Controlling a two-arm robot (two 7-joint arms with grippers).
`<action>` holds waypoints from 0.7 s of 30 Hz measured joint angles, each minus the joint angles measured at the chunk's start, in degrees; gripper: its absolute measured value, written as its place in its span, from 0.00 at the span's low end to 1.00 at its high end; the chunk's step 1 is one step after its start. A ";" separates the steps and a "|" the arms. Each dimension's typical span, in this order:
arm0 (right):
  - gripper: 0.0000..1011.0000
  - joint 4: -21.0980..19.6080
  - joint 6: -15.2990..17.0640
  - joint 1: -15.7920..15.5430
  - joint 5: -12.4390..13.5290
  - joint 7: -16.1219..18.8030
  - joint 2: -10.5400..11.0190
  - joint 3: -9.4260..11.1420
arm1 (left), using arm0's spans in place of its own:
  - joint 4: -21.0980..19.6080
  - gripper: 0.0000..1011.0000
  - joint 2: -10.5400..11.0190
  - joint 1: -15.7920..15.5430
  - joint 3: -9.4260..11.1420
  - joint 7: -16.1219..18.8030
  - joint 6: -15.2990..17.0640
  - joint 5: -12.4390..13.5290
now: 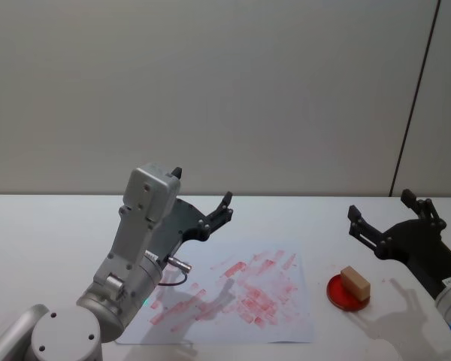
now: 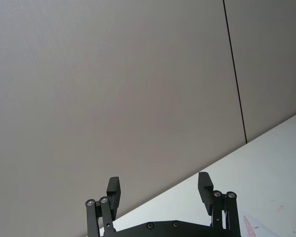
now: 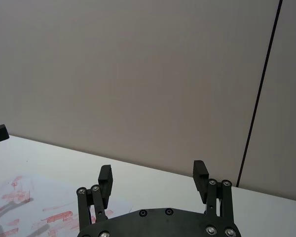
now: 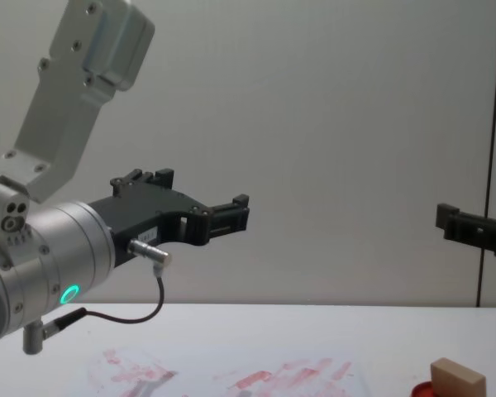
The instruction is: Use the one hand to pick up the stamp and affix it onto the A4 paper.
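Just right of the A4 paper (image 1: pixel 293 308), the stamp (image 1: pixel 355 283) stands on the red ink pad (image 1: pixel 337 293). The right gripper (image 1: pixel 380 203) hovers farther right of the paper, spread wide and empty. The left gripper (image 1: pixel 202 186) hangs over the paper's far left part, equally wide and empty.

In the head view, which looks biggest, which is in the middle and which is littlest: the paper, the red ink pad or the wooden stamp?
1. the A4 paper, by far the largest
2. the red ink pad, a small disc to the right of the paper
3. the stamp, sitting on the pad and hiding part of it, smallest
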 joint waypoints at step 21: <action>0.99 0.01 0.01 0.01 -0.05 0.03 0.00 0.00 | 0.00 0.99 0.00 0.00 0.00 0.00 0.00 0.00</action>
